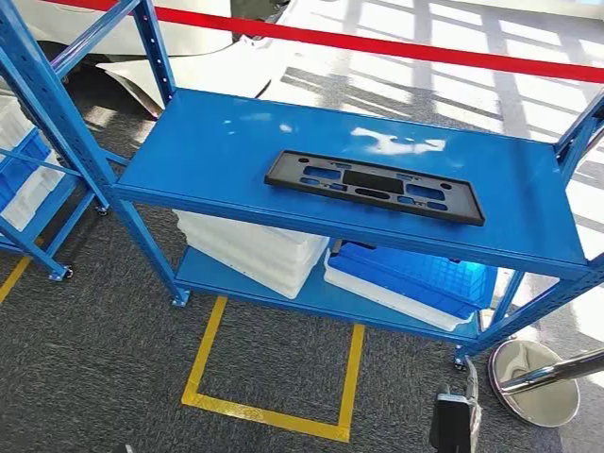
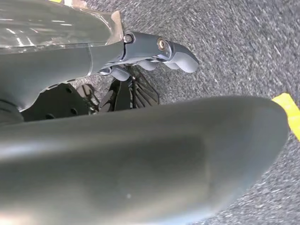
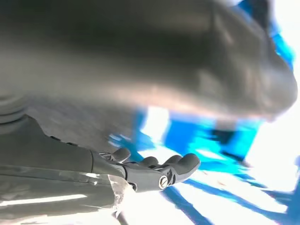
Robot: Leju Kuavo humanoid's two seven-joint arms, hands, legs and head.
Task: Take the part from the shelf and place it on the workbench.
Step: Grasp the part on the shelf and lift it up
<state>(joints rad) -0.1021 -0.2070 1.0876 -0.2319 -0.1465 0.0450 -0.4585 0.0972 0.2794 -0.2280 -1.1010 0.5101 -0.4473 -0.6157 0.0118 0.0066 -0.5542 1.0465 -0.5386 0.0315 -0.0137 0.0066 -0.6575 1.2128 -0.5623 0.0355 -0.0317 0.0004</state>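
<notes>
The black part (image 1: 374, 186) lies flat near the middle of the blue shelf (image 1: 213, 160), at 12 o'clock from the robot, while the left robot hand (image 2: 155, 51) and right robot hand (image 3: 159, 171) hang released, grasping nothing.

White stacked trays (image 1: 253, 253) are sitting on the lower blue tier at about seven o'clock from the middle of the head view, and just beside them at five o'clock a blue crate (image 1: 420, 274) is resting on a white tray. A yellow tape outline (image 1: 274, 377) is lying on the grey carpet (image 1: 92, 359) at six o'clock. A red barrier bar (image 1: 399, 47) is running across at twelve o'clock. At four o'clock a round chrome base (image 1: 534, 382) is standing on the carpet. At nine o'clock a second blue rack (image 1: 36, 179) is holding white and blue bins.
</notes>
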